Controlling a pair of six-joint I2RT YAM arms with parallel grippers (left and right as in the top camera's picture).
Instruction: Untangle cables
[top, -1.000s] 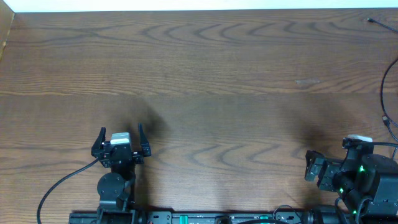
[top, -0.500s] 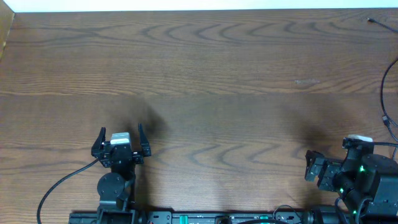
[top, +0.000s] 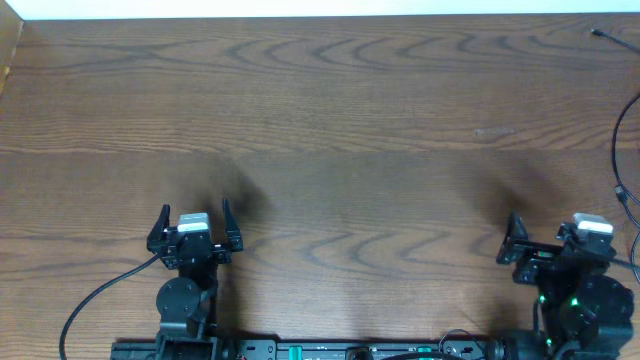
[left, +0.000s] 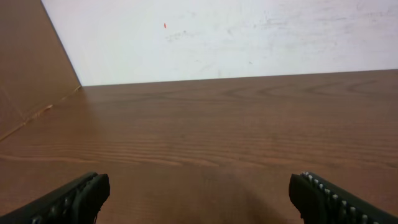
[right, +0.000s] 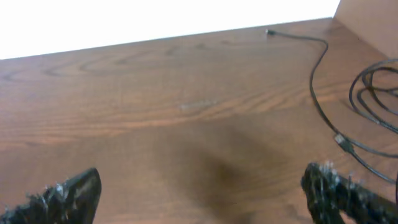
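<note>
Black left gripper (top: 195, 214) and right gripper (right: 199, 186) both gape wide, empty; thin black cables (right: 338, 137) lie looped at frame's right edge.

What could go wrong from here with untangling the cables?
The black cables lie looped at the table's far right, partly outside the overhead view, so a pull by the open right gripper might tighten them. The left gripper sits far away and may not reach to help.
</note>
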